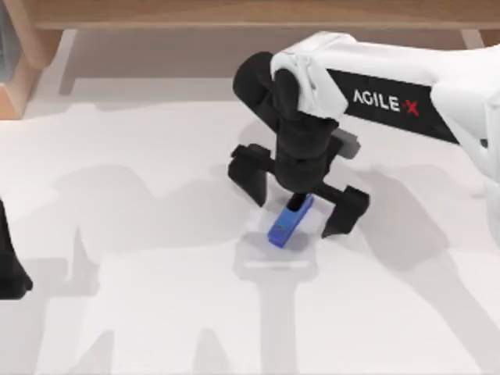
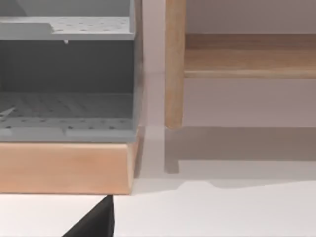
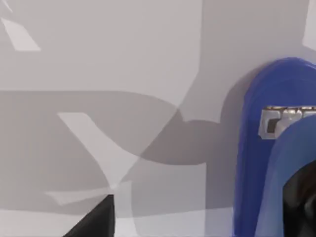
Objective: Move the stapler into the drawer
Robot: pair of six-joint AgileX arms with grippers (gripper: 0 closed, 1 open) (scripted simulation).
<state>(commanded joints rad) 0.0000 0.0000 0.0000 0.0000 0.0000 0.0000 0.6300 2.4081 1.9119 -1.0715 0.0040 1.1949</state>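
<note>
The small blue stapler [image 1: 287, 223] lies on the white table near the middle, its black end pointing toward my right wrist. My right gripper [image 1: 298, 195] hangs just over it, open, one black finger on each side of the stapler and neither touching it. The right wrist view shows the stapler [image 3: 269, 153] close up, with its metal staple slot visible. The drawer [image 2: 66, 111] appears in the left wrist view as a grey perforated tray in a grey unit on a wooden base. My left arm [image 1: 11, 269] stays parked at the table's left edge.
A wooden base corner [image 1: 17, 74] stands at the table's far left. A wooden rail [image 1: 258, 14] runs along the back. A wooden post [image 2: 174, 69] rises beside the drawer. White table [image 1: 141, 312] stretches in front of the stapler.
</note>
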